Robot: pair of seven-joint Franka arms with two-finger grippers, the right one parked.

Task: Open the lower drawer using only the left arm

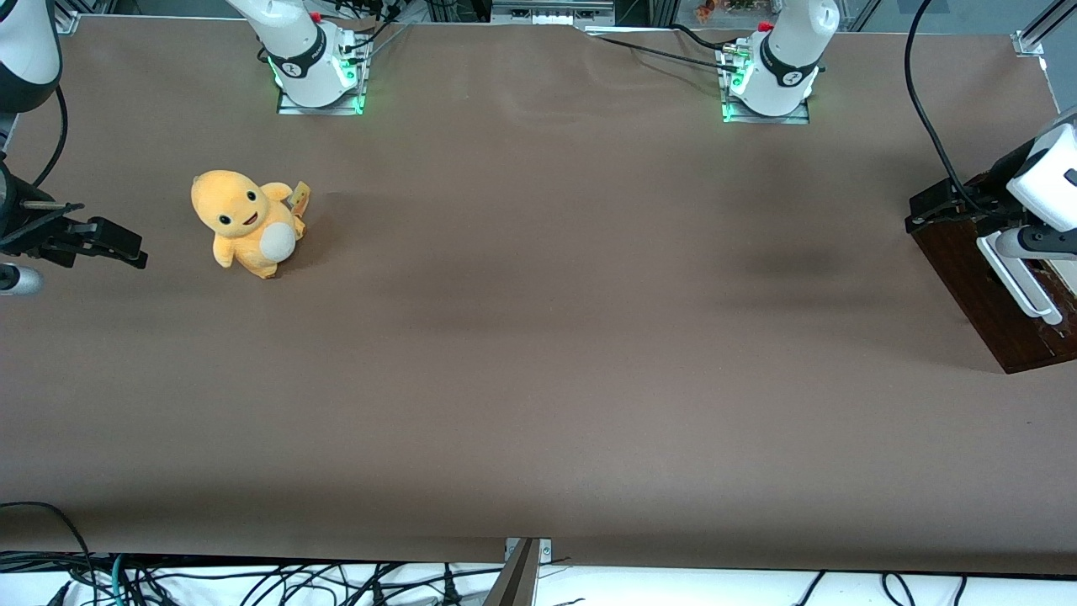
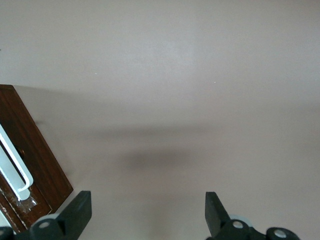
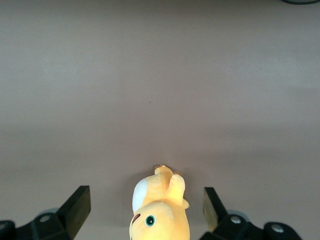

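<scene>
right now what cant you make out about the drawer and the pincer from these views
- Lower drawer: the front view's edge cuts it off, so its inner box and how far it is out cannot be judged.
- White bar handle: the left arm covers one end in the front view; the left wrist view's edge cuts it.
- Pincer: open, above the table beside the drawer; its body is partly out of frame.

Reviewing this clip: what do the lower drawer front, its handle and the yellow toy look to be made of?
The lower drawer front looks like dark stained wood, with visible grain and a slight sheen. Its handle is a glossy white bar, plastic or painted metal; I cannot tell which. The yellow toy looks like soft plush fabric with a fuzzy surface. The left arm's end effector, open, hangs beside the drawer front.
</scene>
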